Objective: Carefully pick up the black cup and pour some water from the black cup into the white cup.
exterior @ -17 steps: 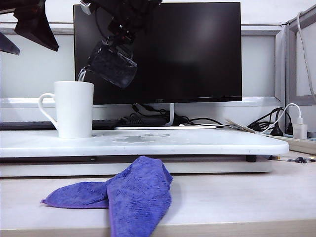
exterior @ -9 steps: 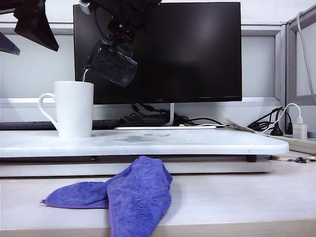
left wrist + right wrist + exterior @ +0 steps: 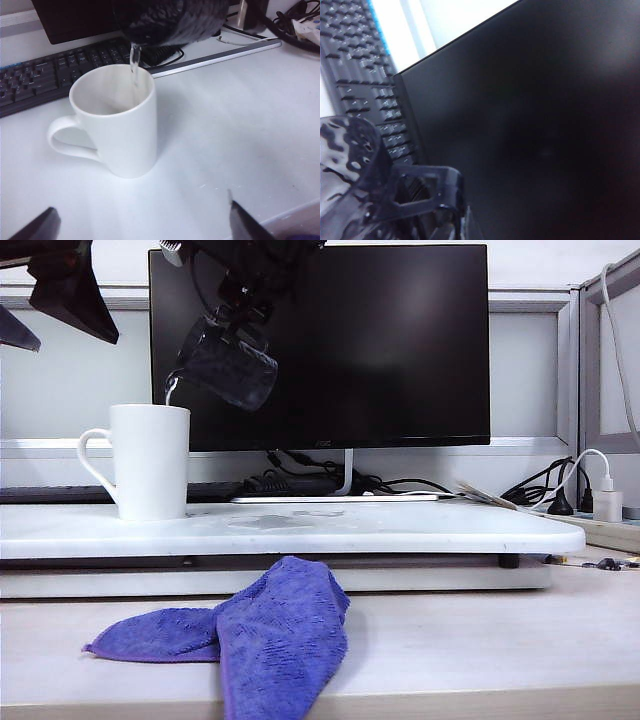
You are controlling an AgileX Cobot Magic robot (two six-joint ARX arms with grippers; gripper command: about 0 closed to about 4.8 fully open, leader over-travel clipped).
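1. Exterior view: the pour is well underway. The right gripper [image 3: 238, 312] hangs up high in front of the monitor [image 3: 380, 340], reaching across to the left side of the picture, with its jaws clamped on the handle end of the black cup [image 3: 228, 364]. The cup is tipped lip-down, just above and beside the rim of the white cup [image 3: 148, 460], and a thin stream of water [image 3: 170, 392] drops from the lip towards the mug. The white cup stands upright on the white worktop [image 3: 400, 525]. There's a damp-looking patch on the board to the mug's right, and a purple cloth [image 3: 265, 635] lies in front. The left gripper [image 3: 50, 295] is parked in the top left corner, jaws wide apart, holding nothing.

2. Left wrist view: it looks at a slant down at the white cup, and the stream lands inside the rim, so the aim looks fine. Both finger tips show well apart, clear of the mug. A keyboard [image 3: 45, 75] sits behind.

3. Right wrist view: the black cup's handle sits right by the camera, glass wall beside it, monitor filling the rest.

Next move, probably: the task only wants some water, so roll the cup back upright soon, slowly, so the last dribble stays in the mug.
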